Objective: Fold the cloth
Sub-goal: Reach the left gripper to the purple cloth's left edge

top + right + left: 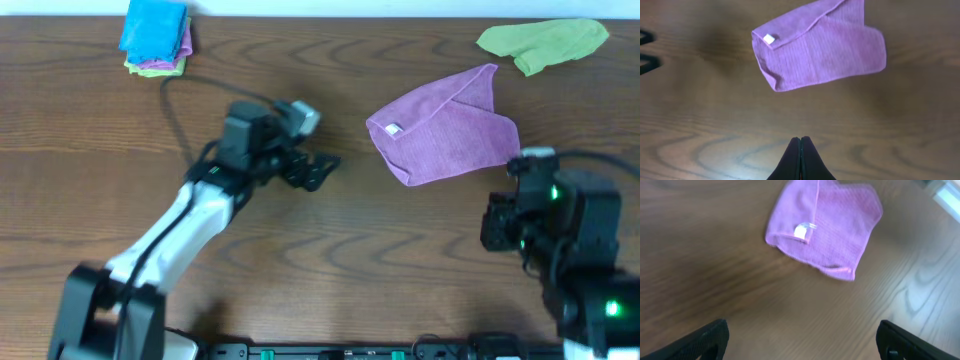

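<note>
Cloth (pixel 445 125) flat on wooden table (pixel 320 270), right of centre, folded over, with white tag (pixel 394 129) on top near its left edge. Not touched by either arm. Left gripper (pixel 322 168) to the left of it, apart, jaws wide open over bare wood. Right gripper (pixel 800 142) near its lower right corner, jaws pressed together, holding nothing. Green cloth (pixel 545 42) at far right edge; stack of coloured cloths (pixel 156 37) at far left.
</note>
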`<move>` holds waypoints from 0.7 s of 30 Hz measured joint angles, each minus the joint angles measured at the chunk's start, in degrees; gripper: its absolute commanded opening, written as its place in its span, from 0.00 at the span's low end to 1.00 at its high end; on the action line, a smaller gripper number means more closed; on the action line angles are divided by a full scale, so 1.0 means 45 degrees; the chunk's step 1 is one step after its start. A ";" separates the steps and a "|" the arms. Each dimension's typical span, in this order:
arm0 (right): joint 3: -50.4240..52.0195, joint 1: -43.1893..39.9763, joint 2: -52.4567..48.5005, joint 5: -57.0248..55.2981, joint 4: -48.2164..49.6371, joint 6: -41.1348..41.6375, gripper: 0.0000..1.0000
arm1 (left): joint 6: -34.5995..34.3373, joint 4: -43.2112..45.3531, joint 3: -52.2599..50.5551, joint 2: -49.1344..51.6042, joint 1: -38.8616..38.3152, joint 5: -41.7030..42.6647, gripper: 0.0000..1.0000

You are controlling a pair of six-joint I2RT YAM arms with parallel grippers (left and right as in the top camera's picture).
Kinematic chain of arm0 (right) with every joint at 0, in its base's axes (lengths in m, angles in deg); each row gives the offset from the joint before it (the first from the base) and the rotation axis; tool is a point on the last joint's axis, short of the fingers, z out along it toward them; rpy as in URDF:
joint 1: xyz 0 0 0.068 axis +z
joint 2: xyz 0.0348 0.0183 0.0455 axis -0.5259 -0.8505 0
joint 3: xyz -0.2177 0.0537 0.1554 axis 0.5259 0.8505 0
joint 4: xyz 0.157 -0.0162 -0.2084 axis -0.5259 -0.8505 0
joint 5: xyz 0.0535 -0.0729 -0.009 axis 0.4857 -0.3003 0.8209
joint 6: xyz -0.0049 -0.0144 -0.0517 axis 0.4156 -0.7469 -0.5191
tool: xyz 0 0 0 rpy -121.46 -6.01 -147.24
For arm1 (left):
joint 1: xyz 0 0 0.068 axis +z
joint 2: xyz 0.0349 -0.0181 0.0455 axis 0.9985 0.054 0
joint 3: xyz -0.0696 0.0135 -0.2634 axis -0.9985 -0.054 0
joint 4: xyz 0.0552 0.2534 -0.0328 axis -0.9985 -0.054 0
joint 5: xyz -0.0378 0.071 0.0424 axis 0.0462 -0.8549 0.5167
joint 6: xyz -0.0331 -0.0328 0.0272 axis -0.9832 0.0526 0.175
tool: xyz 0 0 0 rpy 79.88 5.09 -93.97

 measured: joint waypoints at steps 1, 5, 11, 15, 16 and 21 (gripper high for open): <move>0.0398 0.0000 0.0296 -0.0010 0.0097 0.0185 0.02 | 0.0209 -0.0194 0.0495 0.0398 -0.0243 -0.0214 0.95; 0.2244 0.0000 0.1107 0.0102 0.0729 0.1209 0.01 | 0.1054 -0.1326 0.2628 0.2045 -0.1151 -0.1171 0.95; 0.2739 0.0000 0.1423 0.0214 0.0913 0.1982 0.02 | 0.1982 -0.1846 0.4741 0.4036 -0.1933 -0.2395 0.95; 0.2739 0.0000 0.1457 0.0520 0.1132 0.2137 0.02 | 0.2336 -0.1909 0.5464 0.4945 -0.2472 -0.3235 0.95; 0.2739 0.0005 0.1457 0.0602 0.1122 0.2157 0.01 | 0.2380 -0.1928 0.5464 0.5017 -0.2560 -0.3269 0.95; 0.2739 0.0000 0.1457 0.1059 0.1117 0.2186 0.01 | 0.2429 -0.1554 0.5474 0.5085 -0.2754 -0.3036 0.95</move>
